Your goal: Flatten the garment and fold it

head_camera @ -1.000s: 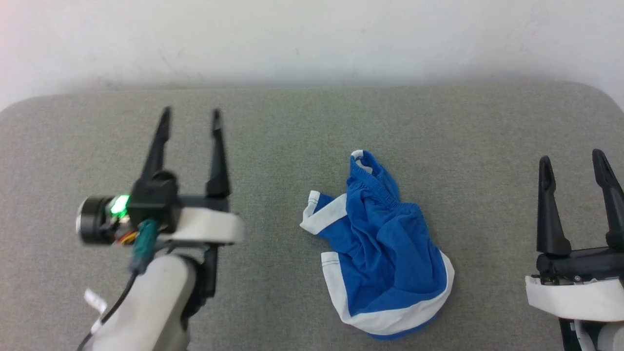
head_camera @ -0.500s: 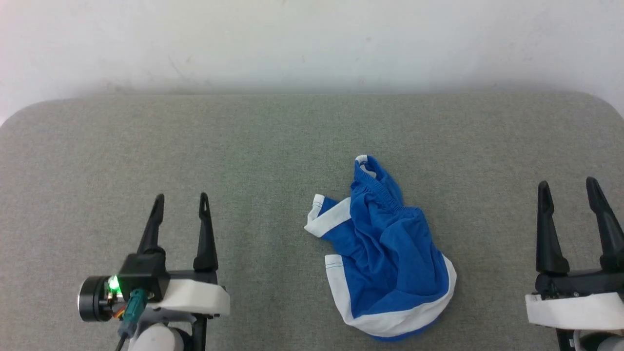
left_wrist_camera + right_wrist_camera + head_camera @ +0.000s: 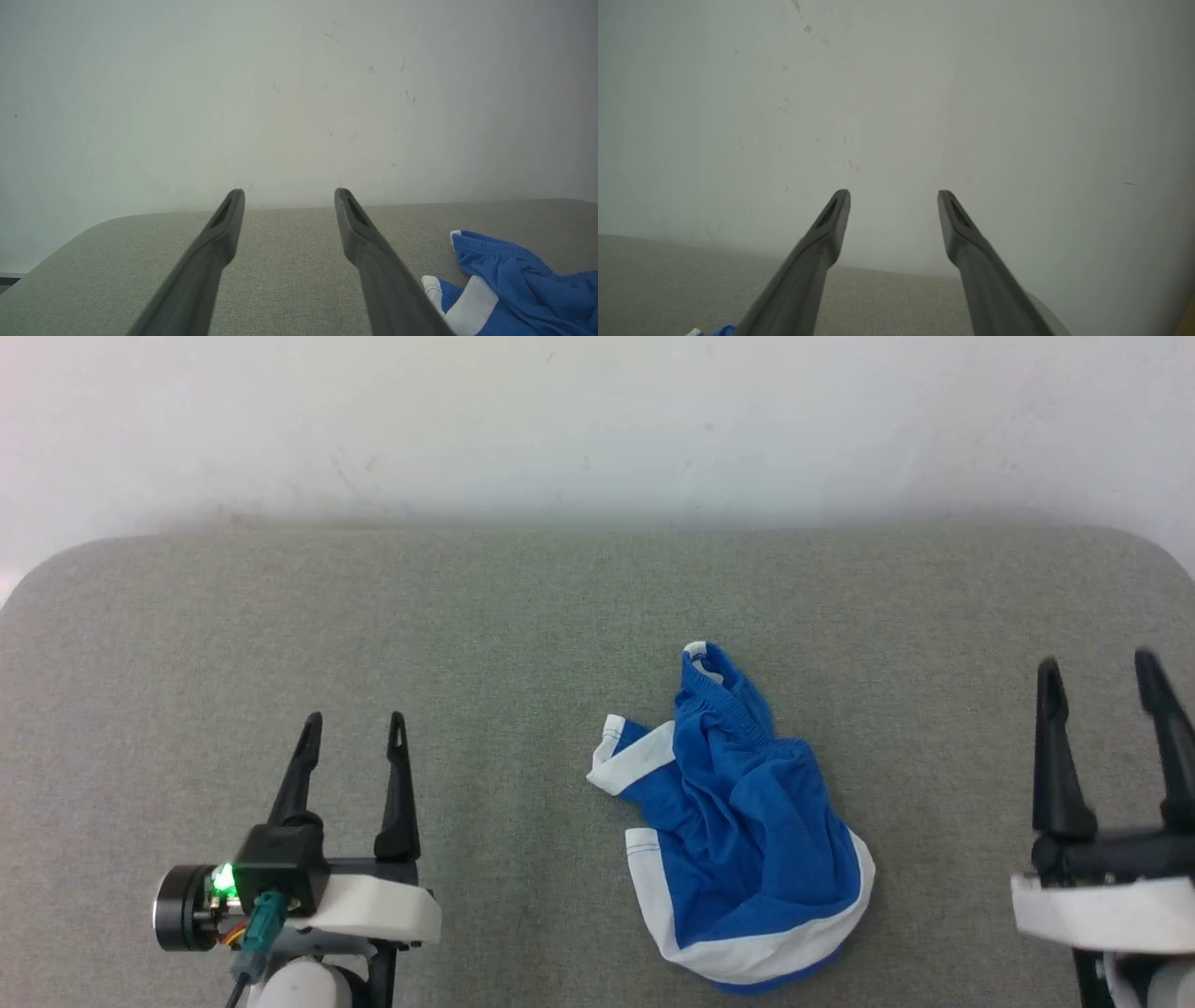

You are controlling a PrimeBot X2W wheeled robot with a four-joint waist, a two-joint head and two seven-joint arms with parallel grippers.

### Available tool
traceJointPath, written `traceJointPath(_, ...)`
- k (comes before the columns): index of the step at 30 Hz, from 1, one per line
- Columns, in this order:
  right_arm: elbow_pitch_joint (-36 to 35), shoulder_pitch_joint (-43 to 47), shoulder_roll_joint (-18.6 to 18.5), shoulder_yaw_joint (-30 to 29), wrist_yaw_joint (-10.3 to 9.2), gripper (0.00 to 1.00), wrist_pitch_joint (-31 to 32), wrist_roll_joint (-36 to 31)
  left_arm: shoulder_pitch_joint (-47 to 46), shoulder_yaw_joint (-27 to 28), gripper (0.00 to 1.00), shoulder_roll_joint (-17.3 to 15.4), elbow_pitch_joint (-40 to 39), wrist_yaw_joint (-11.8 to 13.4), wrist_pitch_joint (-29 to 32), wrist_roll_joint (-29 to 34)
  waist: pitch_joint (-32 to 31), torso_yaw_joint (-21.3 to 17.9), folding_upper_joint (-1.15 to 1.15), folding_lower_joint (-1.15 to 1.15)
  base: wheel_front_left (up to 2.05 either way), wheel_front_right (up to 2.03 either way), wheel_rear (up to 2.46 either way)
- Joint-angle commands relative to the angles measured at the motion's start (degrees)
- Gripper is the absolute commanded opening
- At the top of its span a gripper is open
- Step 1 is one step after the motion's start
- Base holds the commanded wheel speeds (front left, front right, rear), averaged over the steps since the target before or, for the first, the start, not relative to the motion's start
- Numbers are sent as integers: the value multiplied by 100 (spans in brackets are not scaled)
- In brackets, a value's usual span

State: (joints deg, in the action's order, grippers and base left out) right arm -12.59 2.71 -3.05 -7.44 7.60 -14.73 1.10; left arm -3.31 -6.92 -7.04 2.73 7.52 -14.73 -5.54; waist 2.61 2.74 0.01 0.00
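The garment, bright blue shorts with white trim, lies crumpled right of the middle of the grey table. Its gathered waistband points toward the far side and a white-edged leg opening faces the front. My left gripper stands open at the lower left, well apart from the shorts, with nothing between its fingers. My right gripper is open at the lower right, also apart from the cloth. In the left wrist view the shorts show at the lower right, beside the open gripper. The right wrist view shows its open gripper and a blue scrap.
A white wall rises right behind the table's far edge. The table's rounded corners show at far left and far right. Bare grey surface lies to both sides of the shorts.
My left gripper has drawn back a little toward the front and come down. The head view has tilted slightly. The right gripper is at about the same height. The shorts lie as before.
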Motion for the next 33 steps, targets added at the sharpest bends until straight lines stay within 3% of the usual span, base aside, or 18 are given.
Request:
traceJointPath(1, -84, -208, 17, 4, -11, 100, -27, -98, 59, 67, 100, 42, 11, -41, -27, 53, 13, 6, -1, 0, 0, 0, 0)
traceJointPath(6, -452, -1154, -83, 139, -11, 100, -27, -423, 27, 231, 100, 143, -22, -103, -27, 116, 91, 22, -1, 0, 0, 0, 0)
traceJointPath(10, 0, -1907, -748, 819, -11, 100, -27, -239, 14, 332, 100, 199, -39, -148, -27, 162, 138, 29, -1, 0, 0, 0, 0)
traceJointPath(15, 1245, -2694, -2093, 2601, -11, 100, 78, 624, 75, 449, 100, 256, -20, -178, -27, 200, 99, 26, -1, 0, 0, 0, 0)
traceJointPath(18, 1681, -3316, -2874, 3859, -11, 100, 803, 1430, 94, 513, 100, 281, -47, -185, -27, 223, 142, 10, -1, 0, 0, 0, 0)
traceJointPath(22, 1969, -4100, -3483, 5258, -11, 100, 2169, 2656, 32, 573, 100, 311, -89, -198, -27, 249, 283, 13, -1, 0, 0, 0, 0)
traceJointPath(27, 2270, -4941, -3715, 6512, -11, 100, 3542, 3876, -100, 586, 100, 352, -123, -209, -27, 244, 553, 78, -1, 0, 0, 0, 0)
traceJointPath(33, 2715, -5680, -3480, 7577, -11, 100, 4355, 4753, -324, 526, 100, 389, -127, -222, -27, 219, 922, 233, -1, 0, 0, 0, 0)
